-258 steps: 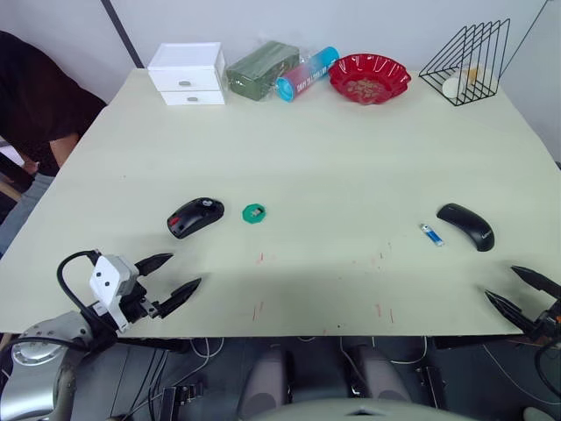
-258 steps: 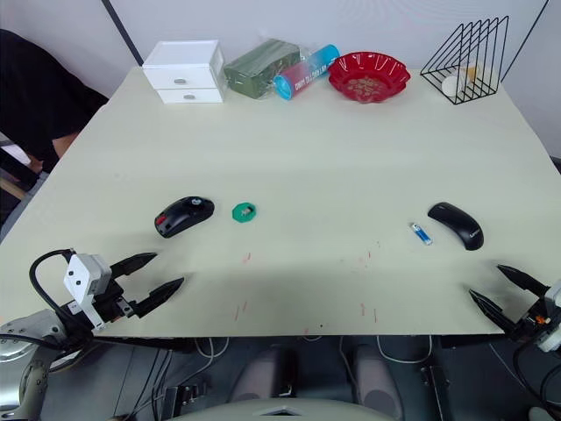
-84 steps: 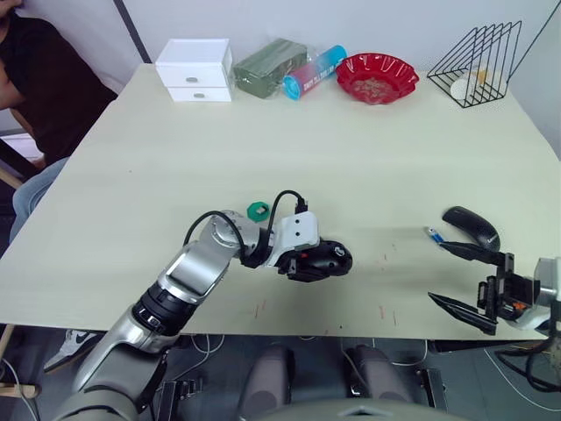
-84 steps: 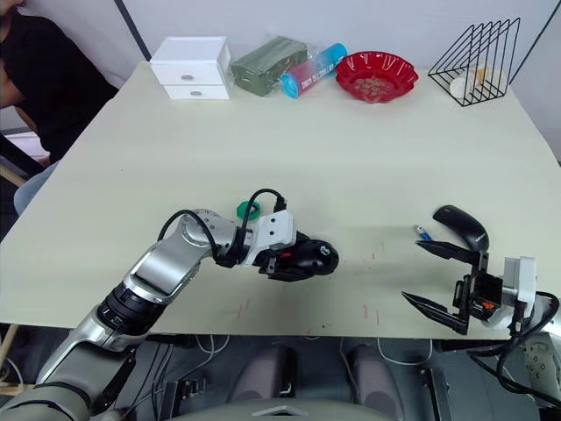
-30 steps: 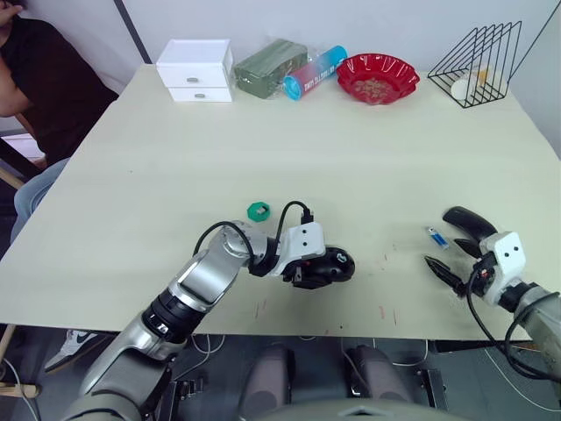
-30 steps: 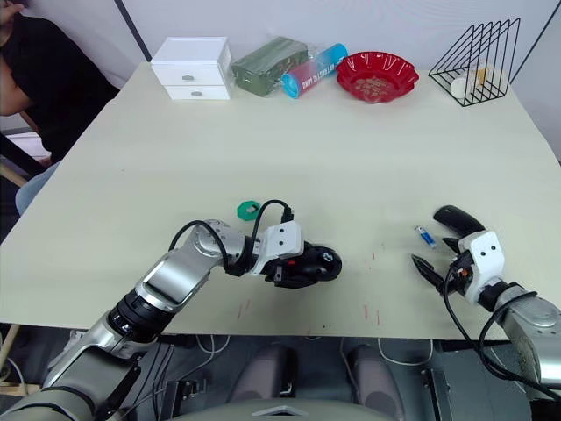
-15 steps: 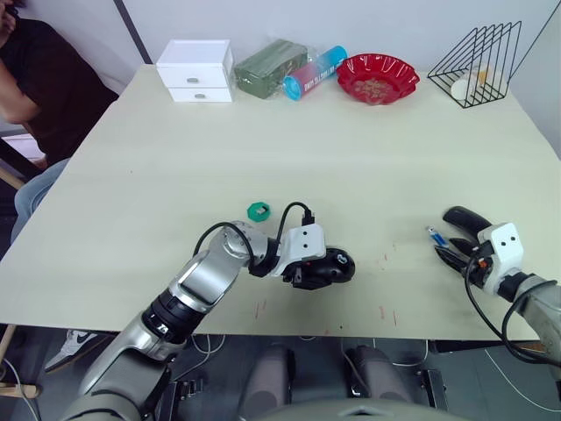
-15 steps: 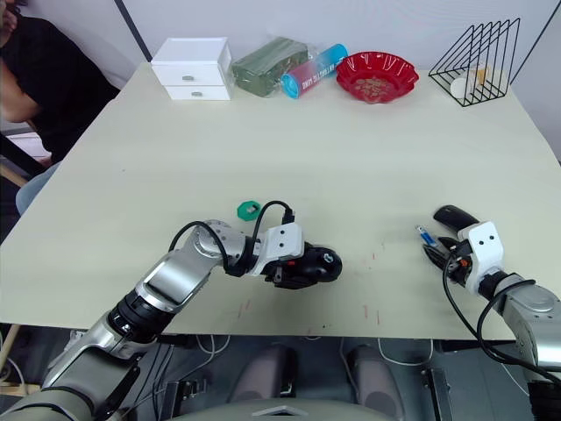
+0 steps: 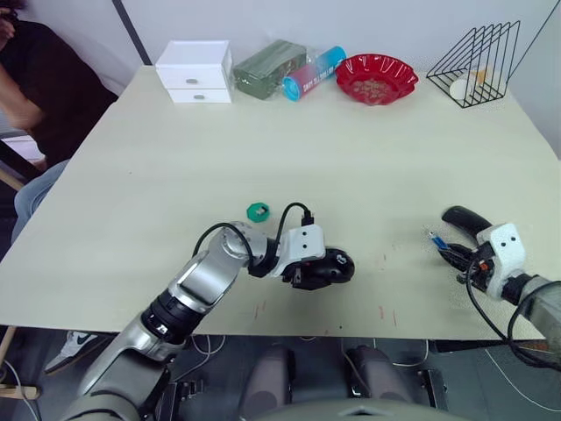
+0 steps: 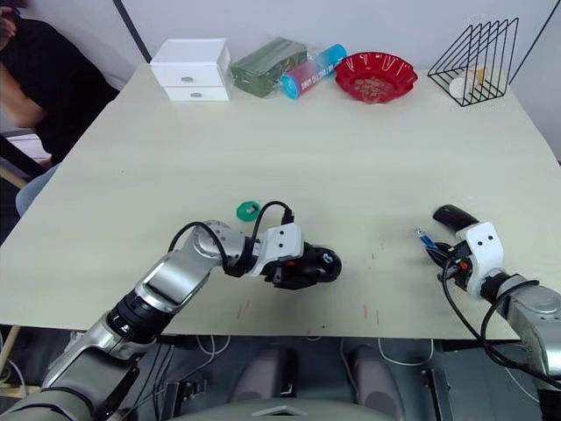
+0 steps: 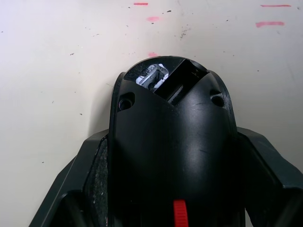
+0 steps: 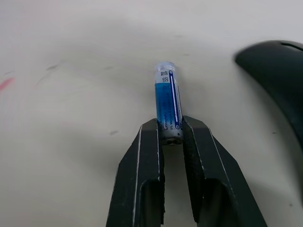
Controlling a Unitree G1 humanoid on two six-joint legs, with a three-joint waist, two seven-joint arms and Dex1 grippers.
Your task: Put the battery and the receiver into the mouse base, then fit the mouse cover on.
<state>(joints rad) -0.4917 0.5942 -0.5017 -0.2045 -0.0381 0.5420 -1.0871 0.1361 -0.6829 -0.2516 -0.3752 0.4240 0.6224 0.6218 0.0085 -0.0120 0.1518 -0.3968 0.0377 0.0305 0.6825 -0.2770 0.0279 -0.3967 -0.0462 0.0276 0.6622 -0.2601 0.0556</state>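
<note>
At the near edge of the counter (image 9: pixel 131 175) the right gripper (image 12: pixel 171 135) has its fingers (image 12: pixel 147 156) narrowed on one end of the battery (image 12: pixel 167 109), which lies just beside the mouse cover (image 9: pixel 465 219). The battery step looks to be in hand; next it needs lifting and carrying across to the mouse base (image 9: pixel 331 266) (its open bay faces away from the wrist). The left gripper (image 11: pixel 170 189) clamps that base from both sides, holding it on the counter near the green disc (image 9: pixel 258 210).
</note>
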